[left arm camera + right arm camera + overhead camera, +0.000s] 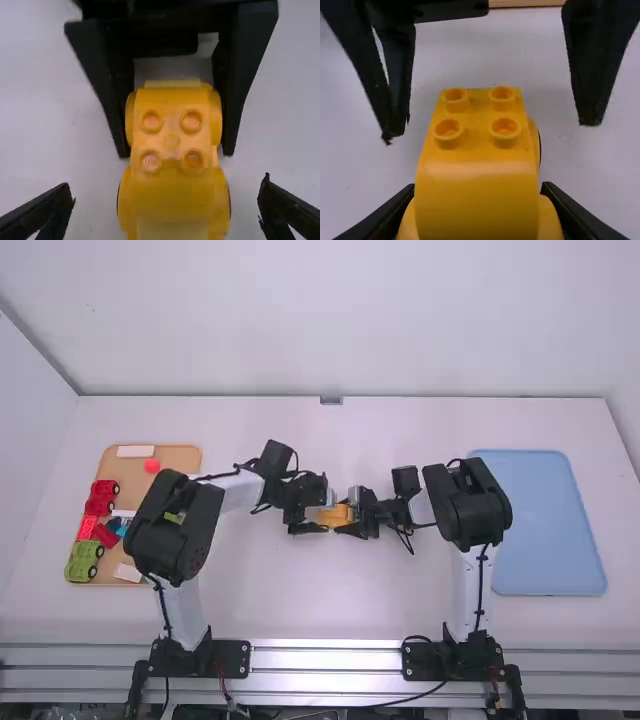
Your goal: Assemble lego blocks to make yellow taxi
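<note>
The yellow car (477, 175) is between the 2 arms, near the middle of the high view, its rounded hump and 4 bare studs (448, 131) uppermost. The right gripper (176, 150) has its jaws clenched on the sides of the car at 1 end; the left gripper (491, 127) has its jaws released and spread wide, facing the studded end without touching it. I judge the step in hand as joining or passing over the partly built taxi. The next move calls for the left jaws to draw back from the car, with the right grasp kept firm. From above, the car seems held over the worktop (330, 610), though the jaws hide much of it. Bare worktop lies ahead of the pair and towards the bases. Further out, the wooden tray (185, 455) runs under the left arm (178, 530), so its rim and the green car (84, 560) want care; the blue tray (540, 530) lies beyond the right arm (468, 502).
</note>
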Available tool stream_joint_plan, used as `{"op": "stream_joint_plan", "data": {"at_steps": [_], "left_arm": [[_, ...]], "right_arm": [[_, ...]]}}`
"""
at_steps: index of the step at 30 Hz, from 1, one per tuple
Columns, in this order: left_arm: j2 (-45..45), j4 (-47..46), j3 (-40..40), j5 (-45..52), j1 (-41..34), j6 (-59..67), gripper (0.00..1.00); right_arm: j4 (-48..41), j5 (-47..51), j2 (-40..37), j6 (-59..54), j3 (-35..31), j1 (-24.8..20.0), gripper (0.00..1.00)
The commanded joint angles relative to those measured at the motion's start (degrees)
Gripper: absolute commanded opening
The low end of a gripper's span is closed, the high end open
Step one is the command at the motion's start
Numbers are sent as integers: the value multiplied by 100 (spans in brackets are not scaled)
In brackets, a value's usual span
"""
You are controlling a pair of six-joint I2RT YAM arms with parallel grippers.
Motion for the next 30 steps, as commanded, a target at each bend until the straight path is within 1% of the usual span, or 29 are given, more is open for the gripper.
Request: {"op": "stream_joint_plan", "data": {"at_steps": [1, 4, 8, 10, 11, 12, 15, 18, 19, 21, 23, 25, 26, 30], "left_arm": [[-417, -122, -66, 28, 264, 83, 99], [-876, -481, -66, 455, 704, 87, 99], [-1488, -970, -68, 1075, 1491, 87, 99], [-1622, -1080, -76, 1158, 1714, 83, 99], [-1718, -1180, -76, 1128, 1908, 83, 99], [-1742, -1209, -76, 1123, 1963, 85, 99], [-1764, -1307, -76, 1054, 2144, 76, 99], [-1764, -1305, -76, 601, 2173, -262, 99], [-1764, -1213, -83, 160, 2166, -608, 99], [-1764, -1036, -118, -162, 2166, -927, 99], [-1764, -621, -232, -476, 2164, -1384, 99], [-1766, -317, -321, -551, 2166, -1648, 99], [-1766, 66, -431, -656, 2173, -2017, 99], [-1766, 1279, -780, -1414, 2164, -3375, 99]], "right_arm": [[-90, 160, 74, 92, 28, -13, 51], [-225, 461, -68, 92, 22, -96, 52], [-1134, 1054, -861, 59, 20, -372, 51], [-1451, 1357, -1200, -48, 22, -481, 51], [-1823, 1786, -1602, -186, 24, -619, 51], [-1947, 1963, -1744, -234, 24, -667, 51], [-2527, 3056, -2498, -254, 22, -955, 50], [-2964, 4050, -3084, -254, 22, -1290, 50], [-3200, 4435, -3366, -249, 22, -1563, 47], [-3333, 4557, -3560, -166, 22, -1836, 47], [-3322, 4476, -3742, 162, 22, -2367, 47], [-3224, 4341, -3759, 358, 22, -2691, 47], [-3084, 4194, -3744, 658, 20, -3016, 47], [-2719, 4118, -3622, 1504, 20, -3731, 47]]}}
